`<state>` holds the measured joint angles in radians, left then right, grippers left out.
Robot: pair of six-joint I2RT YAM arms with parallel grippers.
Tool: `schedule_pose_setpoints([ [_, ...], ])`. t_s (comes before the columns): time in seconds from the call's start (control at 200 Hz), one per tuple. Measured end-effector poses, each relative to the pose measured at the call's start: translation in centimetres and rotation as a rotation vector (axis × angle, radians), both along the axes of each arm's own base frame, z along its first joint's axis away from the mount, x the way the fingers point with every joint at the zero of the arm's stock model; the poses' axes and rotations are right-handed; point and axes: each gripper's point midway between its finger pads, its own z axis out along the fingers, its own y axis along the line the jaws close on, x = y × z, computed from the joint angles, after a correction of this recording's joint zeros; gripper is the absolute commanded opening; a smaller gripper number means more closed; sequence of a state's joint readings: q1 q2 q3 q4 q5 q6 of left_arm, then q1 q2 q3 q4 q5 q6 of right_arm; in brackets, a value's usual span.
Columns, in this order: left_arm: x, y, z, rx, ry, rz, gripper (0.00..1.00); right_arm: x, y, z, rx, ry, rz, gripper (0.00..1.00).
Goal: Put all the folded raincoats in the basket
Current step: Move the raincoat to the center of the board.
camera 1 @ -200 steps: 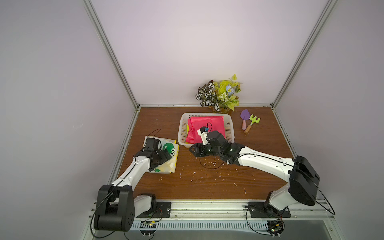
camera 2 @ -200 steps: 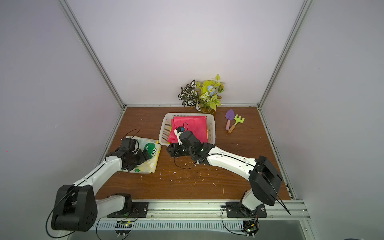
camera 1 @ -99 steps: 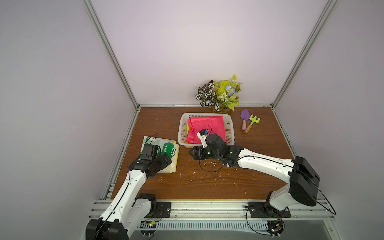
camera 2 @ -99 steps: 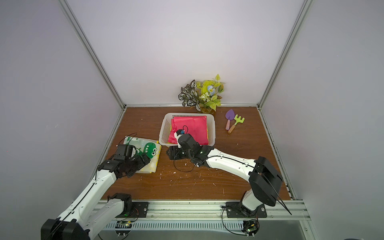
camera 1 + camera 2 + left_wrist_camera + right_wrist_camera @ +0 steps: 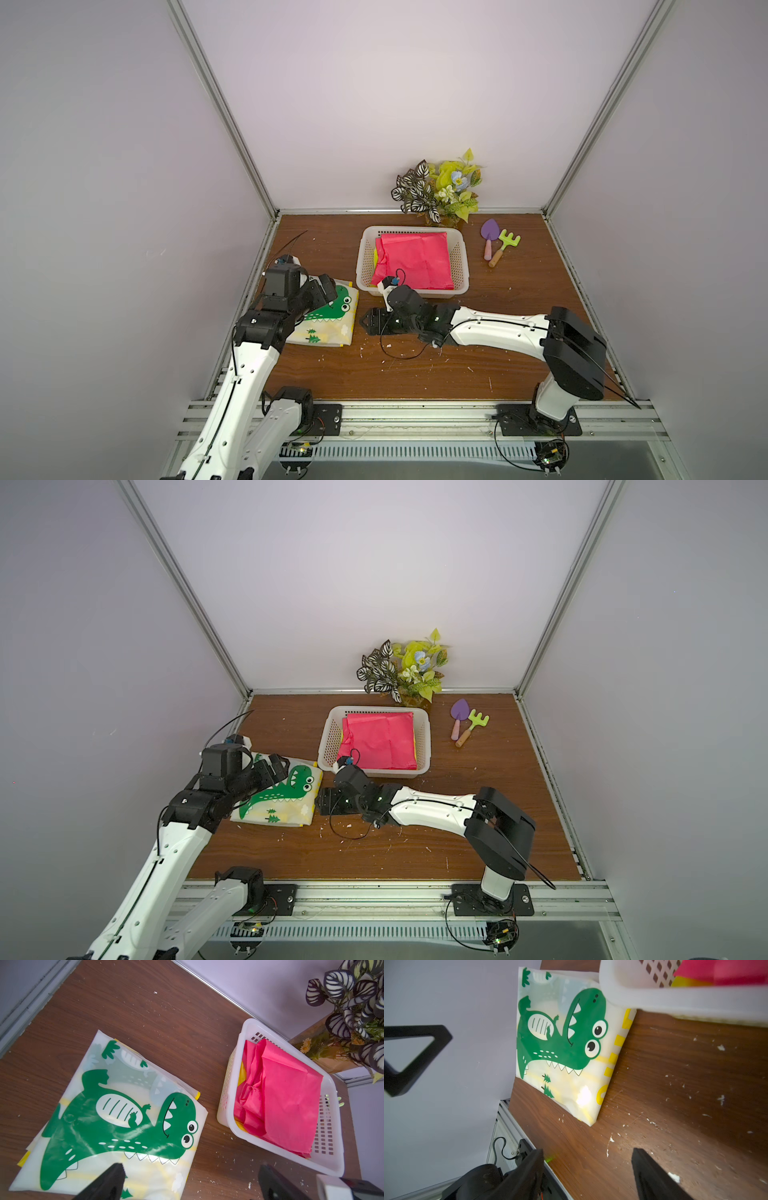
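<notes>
**Wood tabletop: dinosaur-print raincoat lies outside the basket**

Top views: brown wood-grain surface boxed in by pale lilac walls with aluminium corner posts. White crumbs are scattered over the near half. The off-white perforated basket sits back-centre with a folded pink raincoat lying in it. The folded dinosaur-print raincoat lies flat on the table just beside the basket's near-left corner. Left gripper is over the raincoat's far part. Right gripper sits low at its right edge, clear of the basket. A fake potted plant stands at the back wall. A toy trowel and toy rake lie right of the basket.

Left wrist: left gripper fingers are spread wide with nothing pinched, one tip over the dinosaur-print raincoat. The basket is beside it, with yellow fabric showing under the pink.

Right wrist: right gripper fingers are spread, with only bare crumb-strewn wood between them. The raincoat edge is ahead, untouched. The basket rim overlaps its far corner in view.
</notes>
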<state>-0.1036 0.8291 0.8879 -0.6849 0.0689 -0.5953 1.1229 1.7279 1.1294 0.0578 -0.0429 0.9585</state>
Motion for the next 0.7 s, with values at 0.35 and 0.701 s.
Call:
schedule_pose_setpoints([
  [0.35, -1.4, 2.4, -1.1, 0.037, 0.039, 0.084, 1.00, 0.2, 1.7, -4.0, -0.008, 0.065, -0.066, 0.75],
  [0.701, -2.1, 2.7, -0.8, 0.037, 0.033, 0.086, 1.00, 1.8, 6.2, -6.6, 0.033, 0.100, -0.075, 0.75],
])
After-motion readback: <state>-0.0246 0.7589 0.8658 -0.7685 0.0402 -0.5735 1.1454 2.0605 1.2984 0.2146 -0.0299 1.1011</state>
